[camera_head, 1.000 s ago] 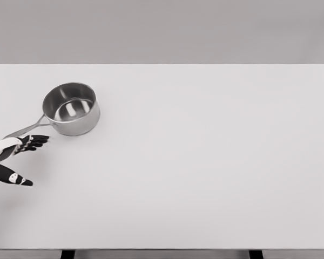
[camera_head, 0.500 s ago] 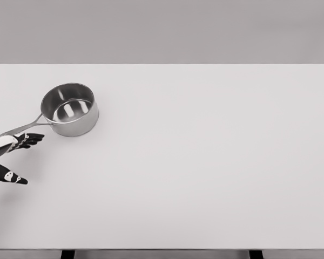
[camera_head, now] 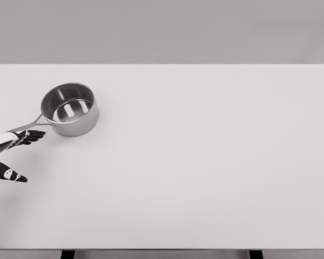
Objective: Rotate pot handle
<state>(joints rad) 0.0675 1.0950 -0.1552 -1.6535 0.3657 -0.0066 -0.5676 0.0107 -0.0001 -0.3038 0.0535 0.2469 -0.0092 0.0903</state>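
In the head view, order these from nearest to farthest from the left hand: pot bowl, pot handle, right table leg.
From the left hand:
1. Pot handle, just above the fingers at far left.
2. Pot bowl, up and right of it.
3. Right table leg, bottom edge, far right.

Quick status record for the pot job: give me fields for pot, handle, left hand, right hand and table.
pot: steel saucepan, upright, nothing inside, at the table's left
handle: long metal handle, points to lower left, toward the hand
left hand: at the left edge, dark fingers at the handle's end, thumb spread apart below; no closed grasp visible
right hand: not in view
table: white top, pot is the only thing on it
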